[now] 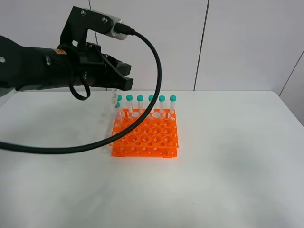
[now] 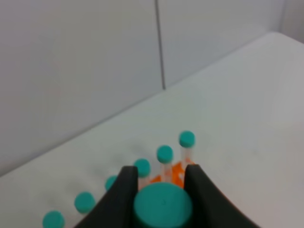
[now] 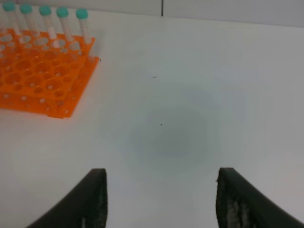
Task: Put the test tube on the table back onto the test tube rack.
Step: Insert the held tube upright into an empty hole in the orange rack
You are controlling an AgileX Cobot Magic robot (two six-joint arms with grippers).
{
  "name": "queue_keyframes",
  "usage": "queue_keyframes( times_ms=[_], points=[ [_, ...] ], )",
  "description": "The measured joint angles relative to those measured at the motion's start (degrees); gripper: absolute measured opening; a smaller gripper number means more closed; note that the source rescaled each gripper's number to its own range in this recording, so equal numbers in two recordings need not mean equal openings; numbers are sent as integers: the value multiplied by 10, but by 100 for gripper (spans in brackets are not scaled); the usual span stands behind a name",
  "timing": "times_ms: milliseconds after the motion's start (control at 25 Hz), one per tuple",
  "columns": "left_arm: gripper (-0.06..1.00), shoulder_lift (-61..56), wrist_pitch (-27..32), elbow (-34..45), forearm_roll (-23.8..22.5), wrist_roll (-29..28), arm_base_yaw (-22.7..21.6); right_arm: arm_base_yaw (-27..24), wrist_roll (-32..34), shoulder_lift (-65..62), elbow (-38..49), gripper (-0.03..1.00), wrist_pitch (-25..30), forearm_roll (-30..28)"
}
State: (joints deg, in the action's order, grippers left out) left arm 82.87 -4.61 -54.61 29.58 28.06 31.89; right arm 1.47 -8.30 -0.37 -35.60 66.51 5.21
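Insertion step: left end effector [image 2: 160, 171] grasping test tube [image 2: 162, 206] by its cap above test tube rack [image 1: 145, 135]. Next: align with a free hole, then lower.

- One orange rack [image 1: 145, 135]
- Seven green-capped tubes [image 1: 140, 102] in it
- One more tube [image 2: 162, 205] off it
- Two grippers, a left gripper [image 2: 161, 171] and a right gripper [image 3: 161, 199]
- One white table [image 1: 228, 156]
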Motion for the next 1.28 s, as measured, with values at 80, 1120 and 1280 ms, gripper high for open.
queue_keyframes(
  times_ms=[80, 1120, 1280],
  points=[
    [0, 20, -33, 0, -106, -121, 0, 0, 0, 0, 0, 54, 0, 0],
    [0, 248, -353, -1, -354, -348, -49, 0, 0, 0, 0, 54, 0, 2],
    [0, 263, -389, 5, -354, -348, -56, 0, 0, 0, 0, 54, 0, 3]
  ],
)
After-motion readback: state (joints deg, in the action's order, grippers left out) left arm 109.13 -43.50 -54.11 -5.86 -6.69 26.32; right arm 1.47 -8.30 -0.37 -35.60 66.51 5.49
